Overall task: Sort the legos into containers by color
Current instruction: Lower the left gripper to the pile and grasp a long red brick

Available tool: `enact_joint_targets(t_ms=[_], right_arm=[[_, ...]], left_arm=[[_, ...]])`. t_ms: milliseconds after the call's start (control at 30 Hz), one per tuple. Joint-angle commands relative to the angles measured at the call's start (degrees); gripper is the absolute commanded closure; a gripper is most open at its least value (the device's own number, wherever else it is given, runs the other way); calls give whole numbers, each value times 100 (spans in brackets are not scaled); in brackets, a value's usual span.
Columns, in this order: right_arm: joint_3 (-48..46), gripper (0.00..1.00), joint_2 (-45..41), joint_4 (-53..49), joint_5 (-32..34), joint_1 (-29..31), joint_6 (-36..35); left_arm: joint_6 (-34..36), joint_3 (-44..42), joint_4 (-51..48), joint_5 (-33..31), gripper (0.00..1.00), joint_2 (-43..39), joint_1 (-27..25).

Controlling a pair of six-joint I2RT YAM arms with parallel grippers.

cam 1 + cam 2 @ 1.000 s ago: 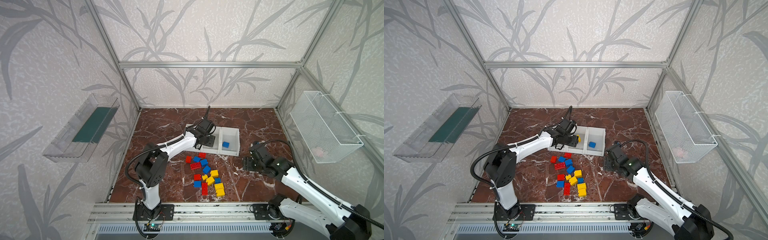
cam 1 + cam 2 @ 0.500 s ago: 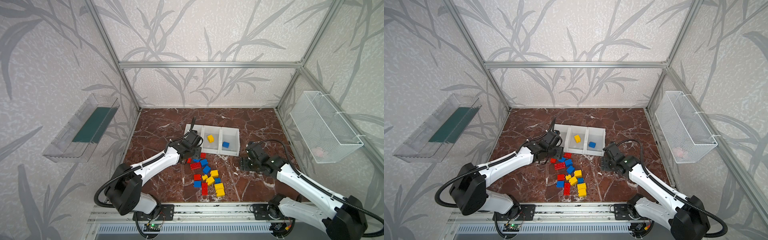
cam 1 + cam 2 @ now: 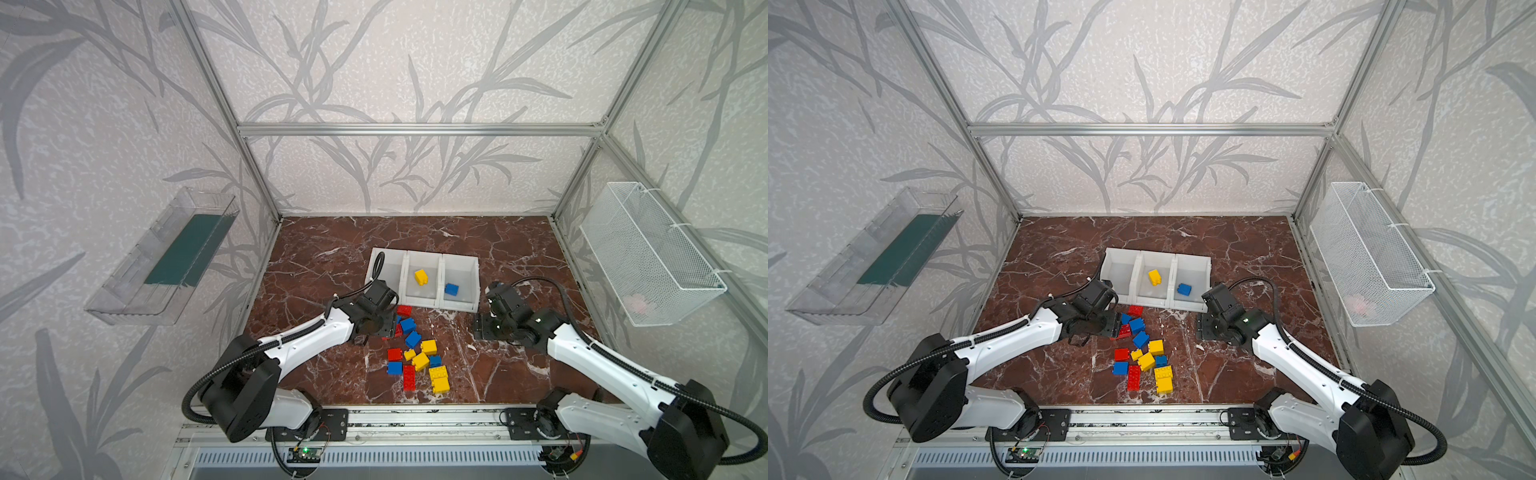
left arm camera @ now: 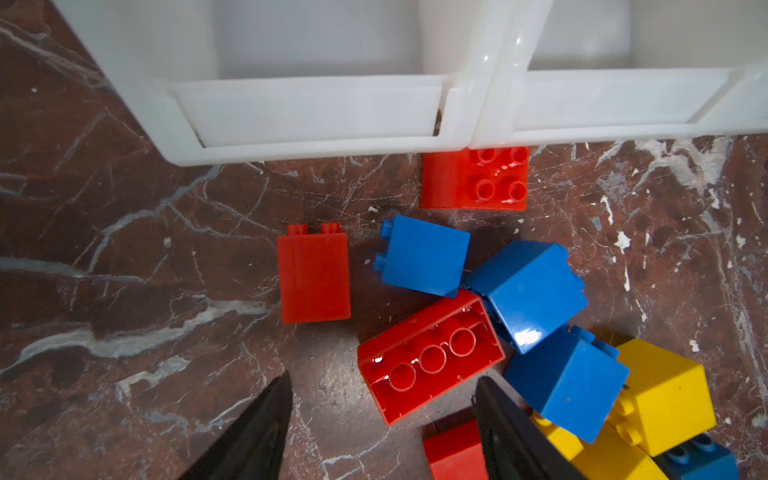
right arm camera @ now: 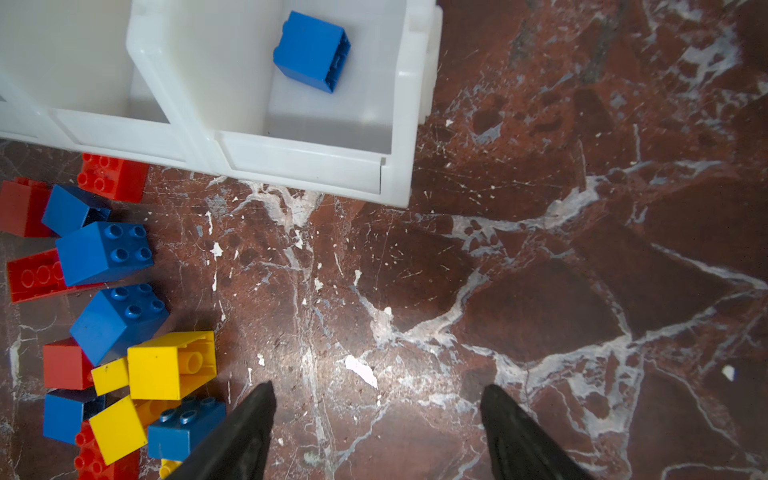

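Across both top views, the containers [image 3: 459, 258] are seen at twelve o'clock of the loose legos [image 3: 417, 360] heaped on the surface [image 3: 332, 257]. Only a yellow brick [image 3: 421, 277] in the middle bin and a blue brick [image 3: 451, 289] in the three-o'clock bin are sorted; the nine-o'clock bin looks empty. The left fingers [image 3: 388, 328] hang at the heap's ten-o'clock edge, the right fingers [image 3: 486, 330] well apart at three o'clock.

From the left wrist, the left fingers [image 4: 253, 436] are shown spread with nothing held, an upturned long red brick [image 4: 430, 361] just ahead of them; no red is binned, so a red pick is judged next.

From the right wrist, the right fingers [image 5: 241, 440] are shown parted and empty over bare surface. The task is judged barely begun, nearly the whole heap being left.
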Motion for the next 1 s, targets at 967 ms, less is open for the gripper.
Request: enact_joint_targets(t_ms=[967], right_arm=[[-174, 22, -130, -76, 79, 106, 218]], left_arm=[[1559, 498, -121, 588, 36, 1192, -379]])
